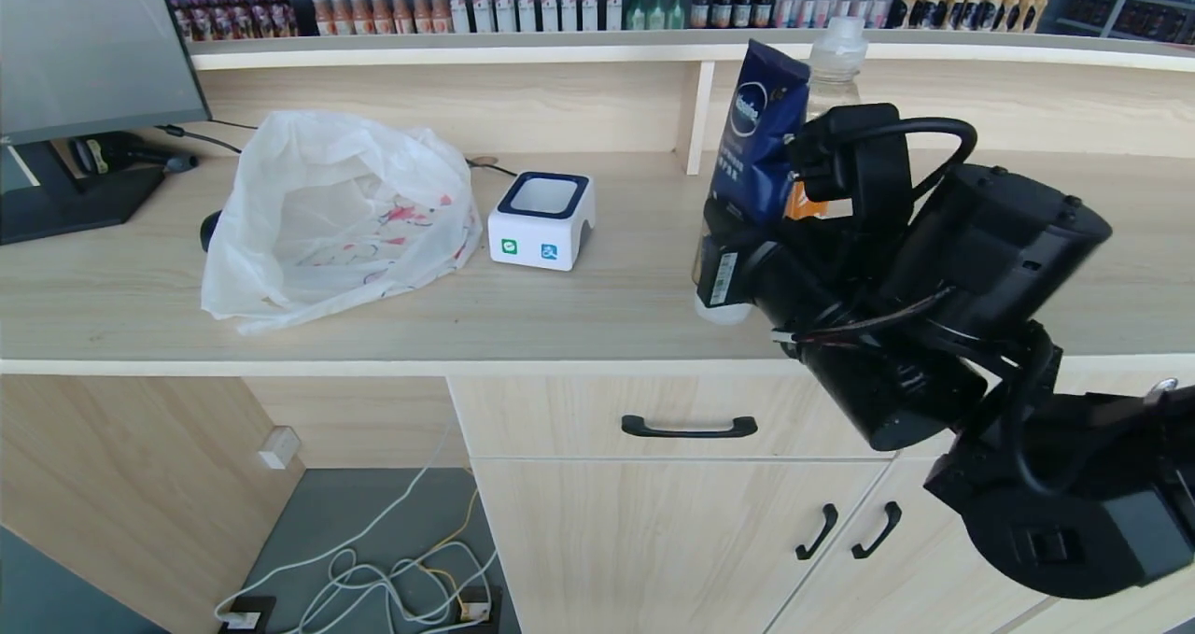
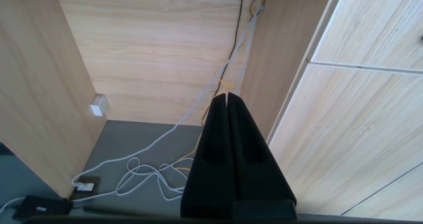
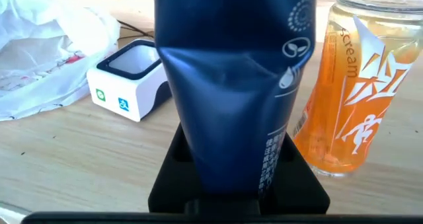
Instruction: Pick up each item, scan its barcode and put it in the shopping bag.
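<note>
One blue tube (image 1: 758, 139) pinched in right claw (image 3: 239, 174), bottle (image 3: 357, 98) just beside; scanner (image 1: 541, 219), bag (image 1: 327, 214) farther left; left claw (image 2: 227, 105) pressed together.

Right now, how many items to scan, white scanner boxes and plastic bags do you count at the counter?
items to scan: 2 (blue tube, orange drink bottle)
white scanner box: 1
plastic shopping bag: 1
Total: 4

Navy tube (image 1: 761, 134) with white print, orange bottle (image 3: 350, 98), white shopping bag (image 1: 336, 214) patterned red, navy-rimmed white scanner (image 1: 541, 228)
</note>
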Tool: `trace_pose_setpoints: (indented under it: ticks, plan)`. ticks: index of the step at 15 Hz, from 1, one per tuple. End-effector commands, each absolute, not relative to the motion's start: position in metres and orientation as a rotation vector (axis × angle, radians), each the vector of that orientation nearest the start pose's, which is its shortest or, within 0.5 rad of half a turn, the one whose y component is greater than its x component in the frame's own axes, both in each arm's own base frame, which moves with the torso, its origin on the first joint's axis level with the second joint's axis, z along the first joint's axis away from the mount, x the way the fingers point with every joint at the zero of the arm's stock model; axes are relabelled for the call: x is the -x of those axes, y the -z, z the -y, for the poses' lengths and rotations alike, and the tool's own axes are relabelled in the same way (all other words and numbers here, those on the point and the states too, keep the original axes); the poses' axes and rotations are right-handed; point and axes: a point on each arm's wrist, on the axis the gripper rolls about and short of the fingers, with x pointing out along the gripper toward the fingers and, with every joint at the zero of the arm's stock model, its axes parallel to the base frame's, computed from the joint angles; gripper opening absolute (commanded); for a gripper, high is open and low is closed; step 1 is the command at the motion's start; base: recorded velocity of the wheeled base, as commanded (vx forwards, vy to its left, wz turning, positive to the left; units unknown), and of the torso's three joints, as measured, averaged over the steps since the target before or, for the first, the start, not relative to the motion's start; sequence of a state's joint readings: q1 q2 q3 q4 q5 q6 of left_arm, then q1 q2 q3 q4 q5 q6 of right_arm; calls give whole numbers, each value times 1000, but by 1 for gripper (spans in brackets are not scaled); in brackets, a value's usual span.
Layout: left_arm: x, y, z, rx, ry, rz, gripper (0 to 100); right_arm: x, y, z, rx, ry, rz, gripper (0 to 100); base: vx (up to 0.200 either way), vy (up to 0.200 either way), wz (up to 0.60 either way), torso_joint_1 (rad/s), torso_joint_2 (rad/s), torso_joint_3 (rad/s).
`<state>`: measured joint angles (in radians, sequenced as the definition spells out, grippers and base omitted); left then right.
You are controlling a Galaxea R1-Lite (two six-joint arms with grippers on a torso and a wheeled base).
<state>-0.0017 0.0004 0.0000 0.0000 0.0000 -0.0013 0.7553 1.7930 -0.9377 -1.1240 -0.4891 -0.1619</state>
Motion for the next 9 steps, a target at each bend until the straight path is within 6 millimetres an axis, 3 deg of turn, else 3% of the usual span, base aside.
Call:
trace_pose_setpoints:
  ticks: [1,9]
  plan:
    - [23,-75,0,2,2,0,0,-217,-239,-207,21,-277,281,0,0,0,0,0,0,0]
    - [23,-75,0,2,2,0,0,-154,-212,-197,52,-377,288,0,0,0,0,0,0,0]
